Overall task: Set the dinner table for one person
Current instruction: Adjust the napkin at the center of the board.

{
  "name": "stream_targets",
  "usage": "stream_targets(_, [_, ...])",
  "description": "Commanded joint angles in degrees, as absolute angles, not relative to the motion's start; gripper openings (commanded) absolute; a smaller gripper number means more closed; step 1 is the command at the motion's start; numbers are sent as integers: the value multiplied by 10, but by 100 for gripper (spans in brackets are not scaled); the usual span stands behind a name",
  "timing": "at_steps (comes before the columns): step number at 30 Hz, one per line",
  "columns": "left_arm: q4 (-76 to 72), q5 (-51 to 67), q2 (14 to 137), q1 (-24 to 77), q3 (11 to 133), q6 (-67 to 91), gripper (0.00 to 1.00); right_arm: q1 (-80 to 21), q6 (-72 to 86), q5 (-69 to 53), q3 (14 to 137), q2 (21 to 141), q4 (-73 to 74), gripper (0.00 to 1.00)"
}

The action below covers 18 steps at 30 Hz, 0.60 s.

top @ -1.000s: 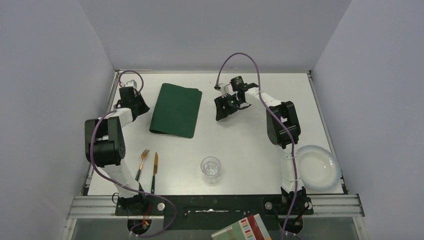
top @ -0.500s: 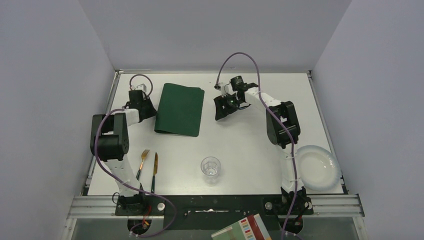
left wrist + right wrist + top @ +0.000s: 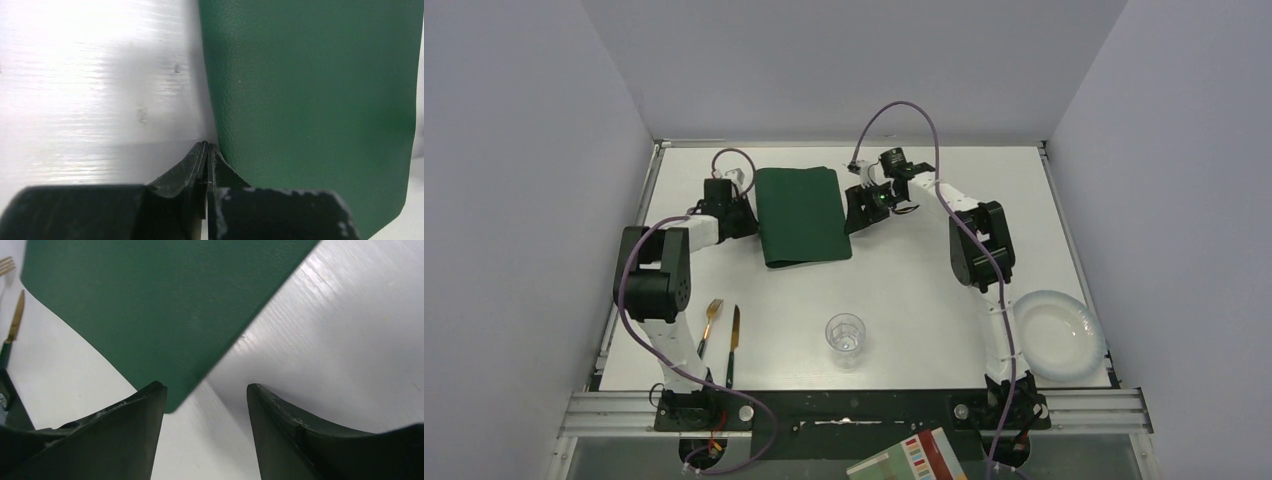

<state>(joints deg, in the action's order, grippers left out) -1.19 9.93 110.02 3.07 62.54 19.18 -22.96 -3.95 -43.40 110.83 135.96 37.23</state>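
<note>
The dark green placemat lies on the white dinner table, at the back, left of centre. My left gripper is at its left edge; in the left wrist view the left gripper is shut, pushing against the placemat's edge. My right gripper is open at the mat's right edge; in the right wrist view the right gripper hovers with the placemat's near corner just inside its left finger. A plate, a glass, a fork and a knife rest near the front.
The plate sits at the front right corner, next to the right arm's base. The fork and knife lie side by side at the front left; the glass stands front centre. A book lies below the table's front rail. Grey walls close in three sides.
My left gripper has moved right and the placemat has slid right with it, turning a little. My right gripper has shifted slightly left, toward the mat's right edge.
</note>
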Motion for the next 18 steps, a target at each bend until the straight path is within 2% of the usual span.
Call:
stream_targets(1, [-11,122,1071,46,650,187,0,-236,-20,-497,1120,1386,387,62])
stream_targets(10, [-11,127,1080,73,663,193,0,-207,-80,-440,1076,1350,452,61])
stream_targets(18, [-19,127,1075,79,658,193,0,-151,-118,-408,959,1277,499,61])
